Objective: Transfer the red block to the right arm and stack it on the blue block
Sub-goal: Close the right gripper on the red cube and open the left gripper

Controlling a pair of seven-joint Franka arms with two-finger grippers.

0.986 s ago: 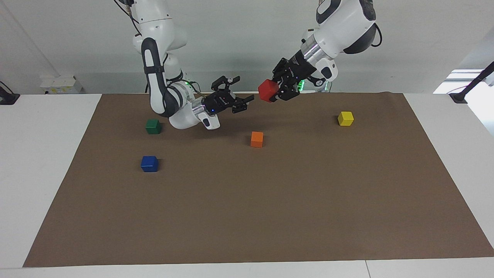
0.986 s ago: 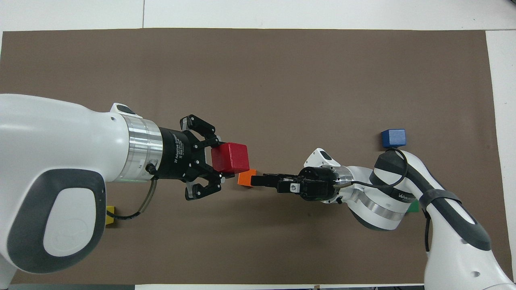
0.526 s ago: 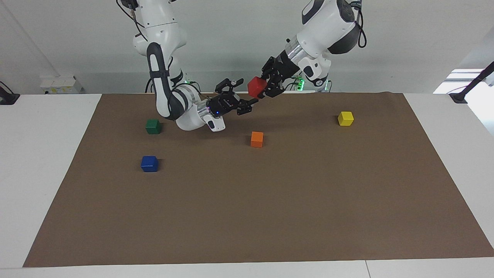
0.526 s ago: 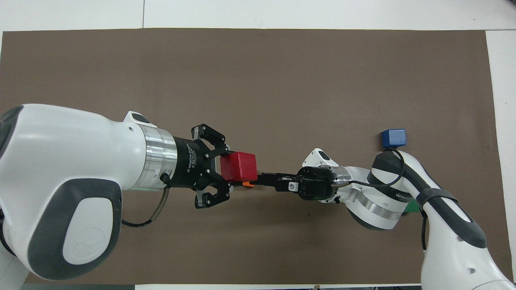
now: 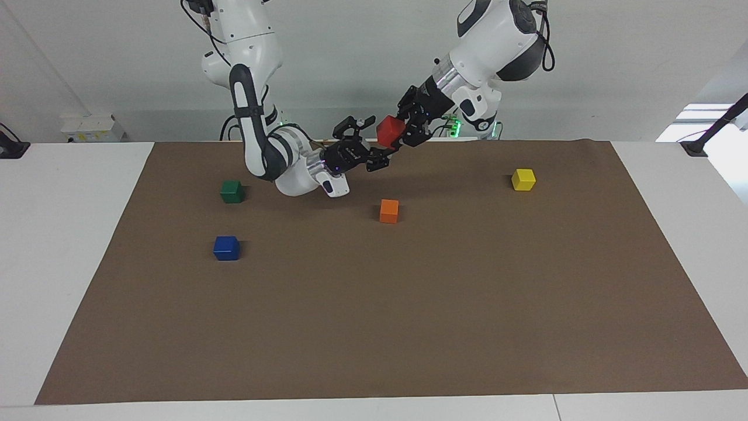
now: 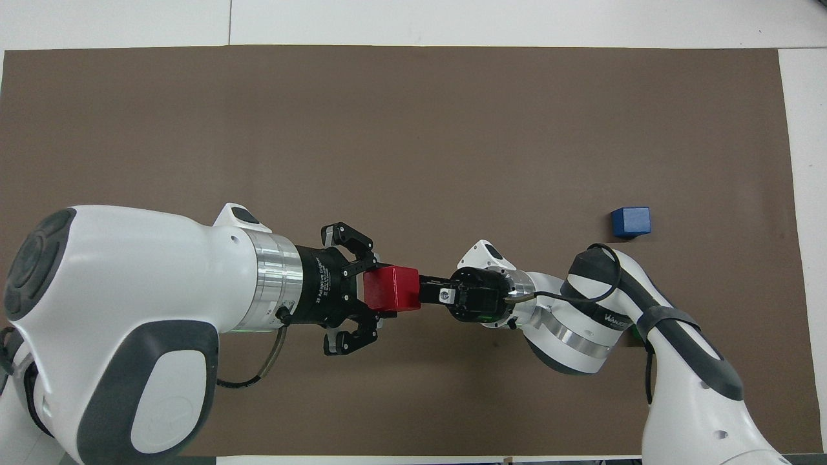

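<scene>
Holding the red block point(image 5: 390, 131) up over the mat point(image 5: 409, 327) near the robots' end, my left gripper point(image 5: 407, 130) has its fingers clamped on the cube. My right gripper point(image 5: 374, 141) is at the block with its fingers spread wide, one above and one below it in the facing view. I cannot tell whether either finger touches it yet.

To do this handover well, I would slide the right gripper on until the block sits deep between its fingers, on the two faces the left gripper leaves bare. I would square the fingers to those faces so the cube does not twist as they close. I judge the order matters most: close the right gripper firmly first, only then let the left one go, and draw the left arm straight back.

The blue block point(image 5: 226, 248) sits on the mat toward the right arm's end, farther from the robots than the green block point(image 5: 232, 191). The orange block point(image 5: 389, 210) lies roughly below the handover, so a dropped cube could knock it.
</scene>
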